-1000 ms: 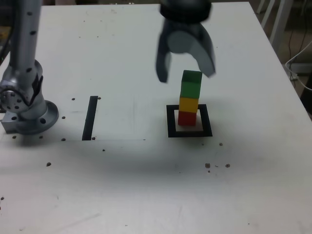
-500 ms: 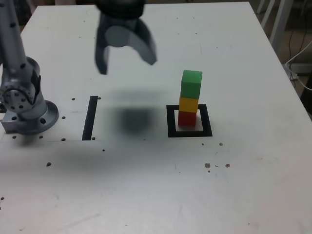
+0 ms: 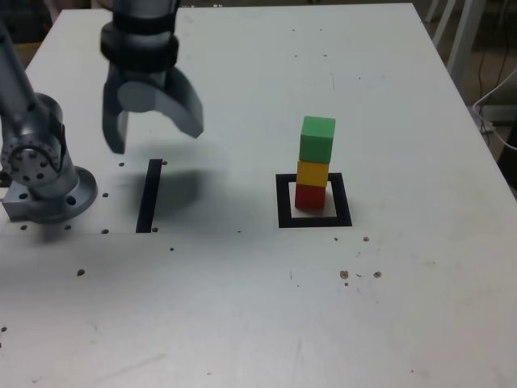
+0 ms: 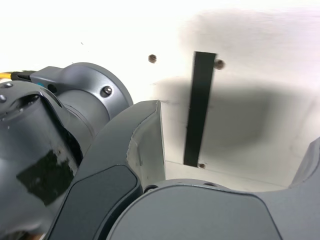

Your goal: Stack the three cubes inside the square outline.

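In the exterior view, the green cube (image 3: pixel 317 140) tops the yellow cube (image 3: pixel 313 173), which rests on the red cube (image 3: pixel 310 196) inside the square outline (image 3: pixel 342 200) on the surface (image 3: pixel 242 307). From the stack, the black strip (image 3: pixel 149 196) lies near nine o'clock, with the arm's base (image 3: pixel 52 194) farther out that way. The end effector (image 3: pixel 154 141) hangs between nine and ten o'clock, well apart from the cubes, jaws wide and holding nothing

The claw (image 3: pixel 157 141) has swung toward the exterior view's left, now nearer the black strip (image 3: pixel 149 196).
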You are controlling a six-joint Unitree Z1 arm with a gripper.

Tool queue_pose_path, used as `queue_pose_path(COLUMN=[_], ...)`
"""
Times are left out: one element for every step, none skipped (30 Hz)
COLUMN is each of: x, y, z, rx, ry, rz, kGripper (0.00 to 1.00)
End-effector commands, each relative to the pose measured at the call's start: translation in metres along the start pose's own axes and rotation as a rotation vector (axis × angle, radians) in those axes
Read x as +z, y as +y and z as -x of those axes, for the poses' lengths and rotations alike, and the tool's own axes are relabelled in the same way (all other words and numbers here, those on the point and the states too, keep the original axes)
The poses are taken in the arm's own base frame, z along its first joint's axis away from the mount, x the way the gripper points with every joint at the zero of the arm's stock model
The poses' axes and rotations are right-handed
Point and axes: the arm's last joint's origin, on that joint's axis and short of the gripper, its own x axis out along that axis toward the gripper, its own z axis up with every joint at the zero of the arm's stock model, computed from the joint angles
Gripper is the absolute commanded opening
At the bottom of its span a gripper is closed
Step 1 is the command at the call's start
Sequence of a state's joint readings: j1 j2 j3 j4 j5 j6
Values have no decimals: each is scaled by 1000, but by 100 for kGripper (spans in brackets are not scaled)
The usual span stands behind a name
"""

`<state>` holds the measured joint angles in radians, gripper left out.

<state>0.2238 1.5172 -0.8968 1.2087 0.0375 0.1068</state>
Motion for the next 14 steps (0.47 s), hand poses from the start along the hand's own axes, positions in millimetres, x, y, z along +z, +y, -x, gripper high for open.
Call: queue_pose_path(x=[-6,-8,-10,-11,-13,-14,-15,-15,-16,-16,-16,-16,-16,-16], y=[-1,-1,-1,-2,-2,-2,-2,-3,-3,-3,-3,-3,-3,-3], z=[-5,-7,-10,-12,-14,-17,-18,-20,-21,-22,-23,-23,-23,-24], rx=[0,0,-1,-3,-4,-5,-7,-9,-11,-13,-14,-16,-17,-17], ry=[-6,-5,-5,-4,-3,-3,-3,-3,-3,-3,-5,-6,-7,-8], rz=[0,-1,-2,-3,-4,-5,-7,-9,-11,-13,-14,-16,-17,-18], kGripper=[100,100,100,100,100,100,100,100,100,100,100,100,100,100])
